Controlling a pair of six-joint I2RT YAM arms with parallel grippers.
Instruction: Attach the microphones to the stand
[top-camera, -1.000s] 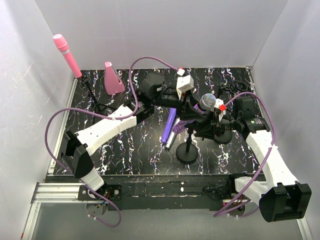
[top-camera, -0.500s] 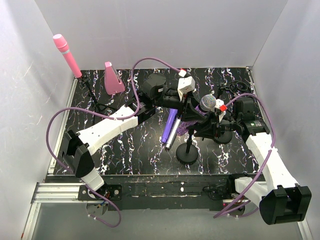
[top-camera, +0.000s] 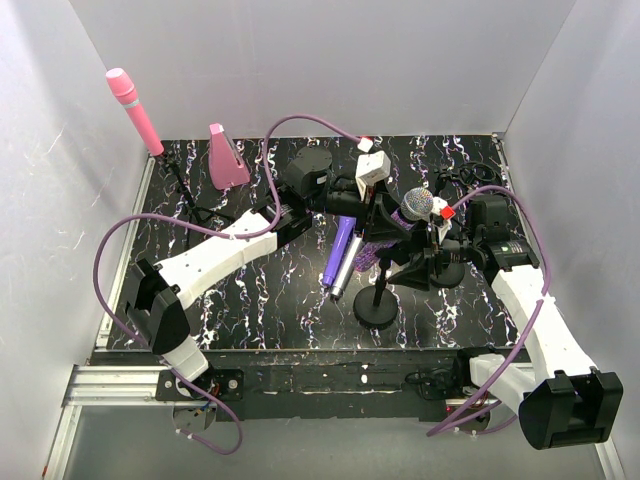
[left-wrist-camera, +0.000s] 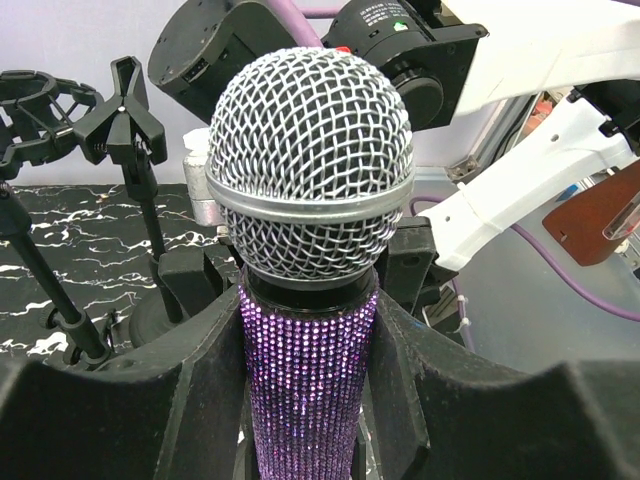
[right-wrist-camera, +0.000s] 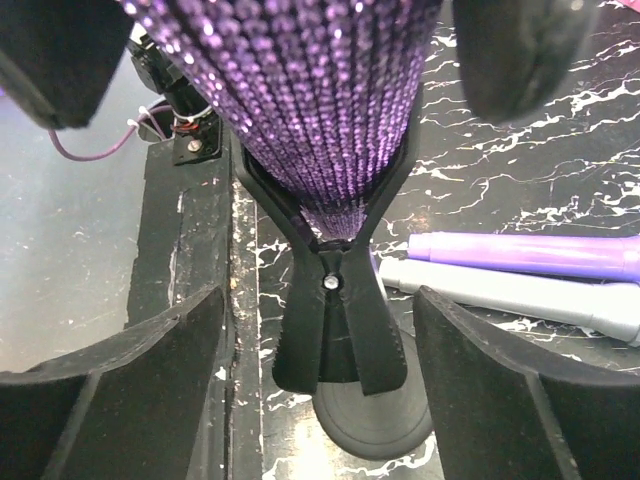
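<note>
Glittery purple microphone, seated in stand clip, was clamped by left gripper; right gripper was noted open astride clip

The right gripper, shut a moment ago, now has its jaws spread wide either side of the stand's clip, which seems to have closed on the glittery purple microphone.

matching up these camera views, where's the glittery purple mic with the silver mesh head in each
top external: glittery purple microphone with a silver mesh head, right of centre, tilted.
left wrist: mid-frame, upright, head in the upper middle.
right wrist: only its glittery body, top centre.
shared landmark: plain purple microphone lying flat, left of it from above, at right in the right wrist view; absent from left wrist.
</note>
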